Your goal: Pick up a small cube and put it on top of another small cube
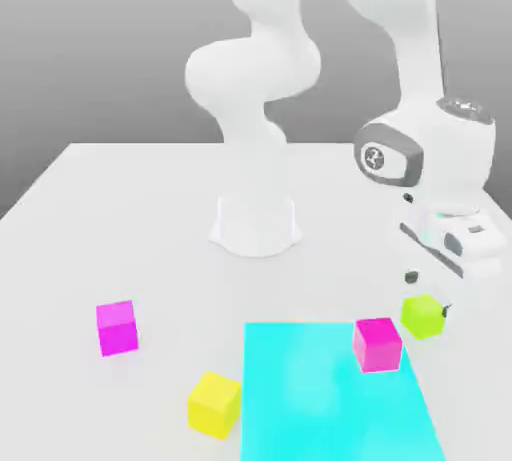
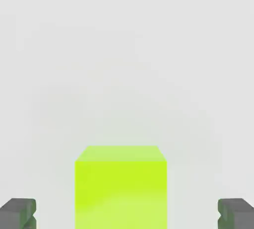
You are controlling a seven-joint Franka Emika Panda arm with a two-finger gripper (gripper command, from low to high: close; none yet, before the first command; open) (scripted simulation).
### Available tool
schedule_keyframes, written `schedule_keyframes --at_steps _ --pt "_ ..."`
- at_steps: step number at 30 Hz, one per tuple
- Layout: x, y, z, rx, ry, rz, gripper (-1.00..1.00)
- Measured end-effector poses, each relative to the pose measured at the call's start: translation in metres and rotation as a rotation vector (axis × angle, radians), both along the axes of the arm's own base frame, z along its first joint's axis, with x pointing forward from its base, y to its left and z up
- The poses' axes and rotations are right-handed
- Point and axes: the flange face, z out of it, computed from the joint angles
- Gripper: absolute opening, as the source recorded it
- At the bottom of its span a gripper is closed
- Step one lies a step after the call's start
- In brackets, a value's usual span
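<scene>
The small lime-green cube rests on the white table at the exterior view's right, just off the corner of a cyan patch. My gripper hangs right over it, open. In the hand view the lime-green cube sits between the two dark fingertips, with a wide gap on each side and nothing touching it. The vivid magenta-fuchsia cube stands alone far off at the exterior view's left.
A pinker cube sits on the corner of the flat cyan patch, close beside the lime-green cube. A yellow cube lies by the patch's other side. The arm's white base stands mid-table.
</scene>
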Motion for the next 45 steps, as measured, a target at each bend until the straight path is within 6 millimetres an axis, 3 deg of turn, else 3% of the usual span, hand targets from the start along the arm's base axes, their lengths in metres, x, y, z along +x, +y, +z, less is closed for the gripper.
schedule_keyframes --at_steps 1,8,16,18,21,24,26,31,34,36,38,39,45 --pt "0.000 -0.001 -0.008 -0.001 0.000 0.000 -1.00" --pt "-0.001 -0.001 -0.009 -0.002 0.001 0.001 -1.00" --pt "0.007 0.007 0.058 0.017 -0.017 0.006 -1.00" --pt "0.046 -0.017 0.074 0.034 -0.046 -0.071 -1.00" --pt "0.093 -0.075 0.092 0.035 -0.076 -0.183 -1.00" --pt "0.125 -0.156 0.104 0.022 -0.091 -0.325 -1.00" --pt "0.135 -0.206 0.112 0.015 -0.098 -0.401 -1.00" --pt "0.132 -0.327 0.129 0.004 -0.105 -0.580 -1.00" --pt "0.110 -0.403 0.137 0.001 -0.105 -0.705 -1.00" --pt "0.082 -0.445 0.135 0.000 -0.087 -0.788 -1.00" --pt "0.048 -0.459 0.117 -0.001 -0.028 -0.846 -1.00" --pt "0.040 -0.460 0.110 0.008 -0.009 -0.858 -1.00" --pt "0.037 -0.457 0.079 0.067 0.034 -0.864 -1.00"
